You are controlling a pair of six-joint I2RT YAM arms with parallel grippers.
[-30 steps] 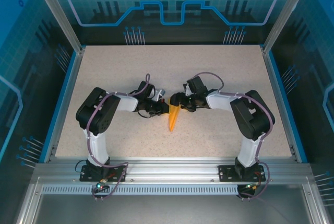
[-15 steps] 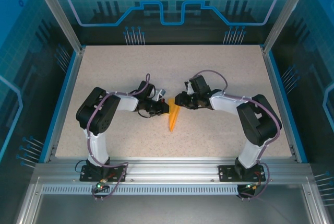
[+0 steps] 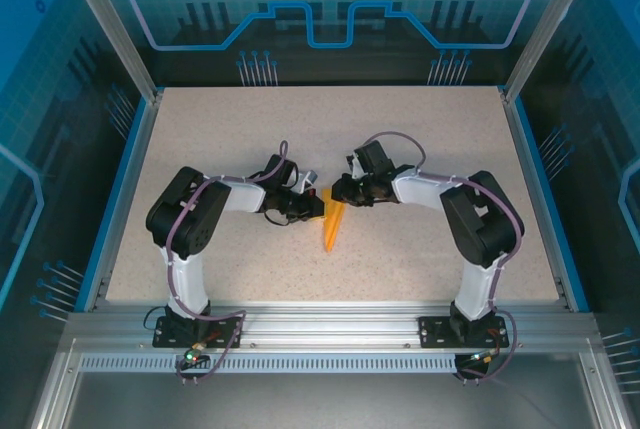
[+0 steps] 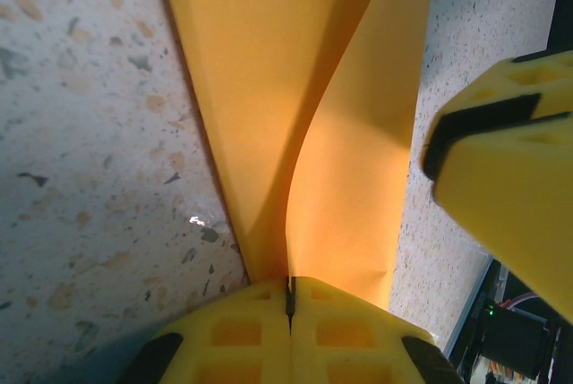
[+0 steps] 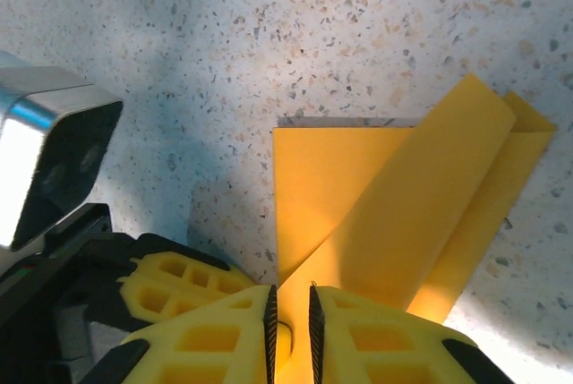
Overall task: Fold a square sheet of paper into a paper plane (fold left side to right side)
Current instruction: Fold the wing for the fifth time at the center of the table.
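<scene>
Jaws of the left gripper are clamped flat together on the wide end of the thin bright orange paper plane, a narrow creased dart whose layers bow apart just above the pinch. Opposite it, the right gripper is part open over the same end, a sliver of orange showing in its narrow slit (so not grasping, I judge). From above, the paper plane lies at the middle of the speckled beige tabletop, its point toward the arm bases.

Two grippers sit just beside each other, only the left one gripping the flimsy paper. Any rough pull could tear it or spring the folds open, and the two grippers could knock together. Room is generous, with bare surface on all sides and the blue table rim well apart.
</scene>
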